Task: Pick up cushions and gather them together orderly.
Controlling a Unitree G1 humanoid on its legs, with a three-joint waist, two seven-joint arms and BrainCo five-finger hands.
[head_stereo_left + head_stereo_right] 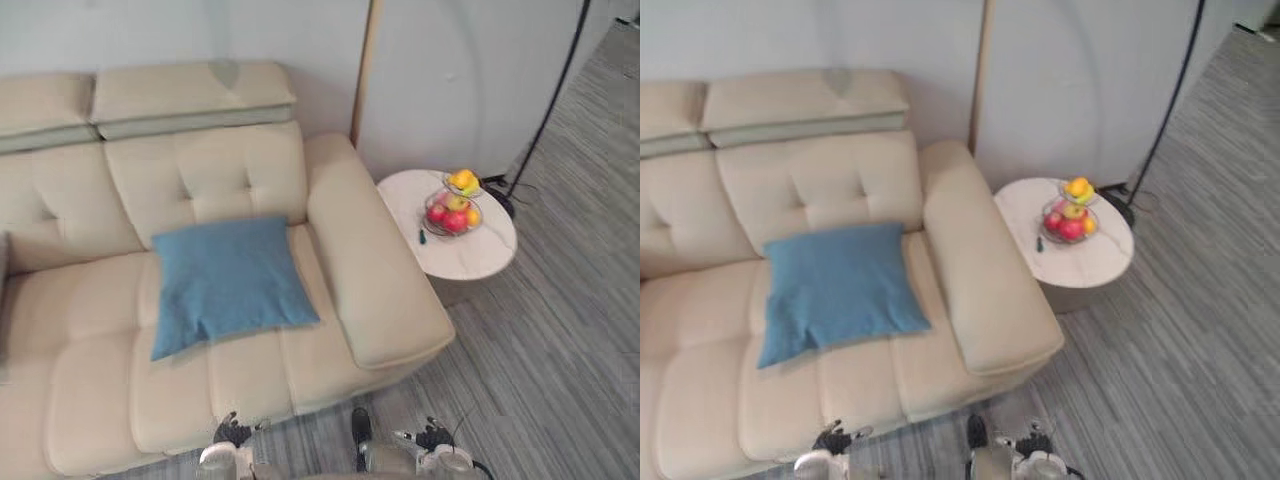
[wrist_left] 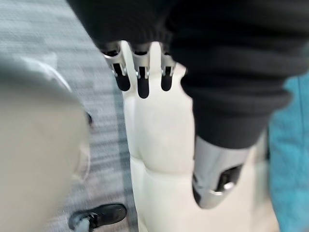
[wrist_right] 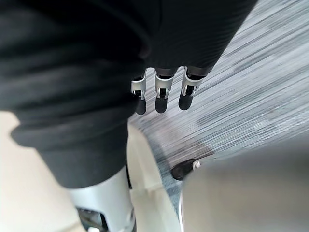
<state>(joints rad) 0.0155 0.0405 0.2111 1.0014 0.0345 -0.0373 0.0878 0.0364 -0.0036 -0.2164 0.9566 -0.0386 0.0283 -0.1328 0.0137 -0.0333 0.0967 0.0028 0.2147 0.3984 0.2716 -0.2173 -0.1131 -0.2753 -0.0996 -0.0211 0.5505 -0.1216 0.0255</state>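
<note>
A blue square cushion (image 1: 232, 285) lies flat on the right-hand seat of the cream sofa (image 1: 380, 290), its top edge against the backrest. At the seat's far left border a thin grey strip (image 1: 3, 290) shows; I cannot tell what it is. Both hands hang low in front of the sofa's front edge, well short of the cushion. My left hand (image 1: 230, 434) is below the seat, with relaxed fingers (image 2: 140, 83) and nothing in it. My right hand (image 1: 435, 438) is over the floor by the armrest, its fingers (image 3: 161, 98) also relaxed and empty.
A round white side table (image 1: 480, 262) stands right of the armrest with a wire fruit basket (image 1: 453, 212) on it. Behind it a black floor-lamp pole (image 1: 550, 110) rises along the pale wall. Grey striped floor (image 1: 560, 380) spreads to the right.
</note>
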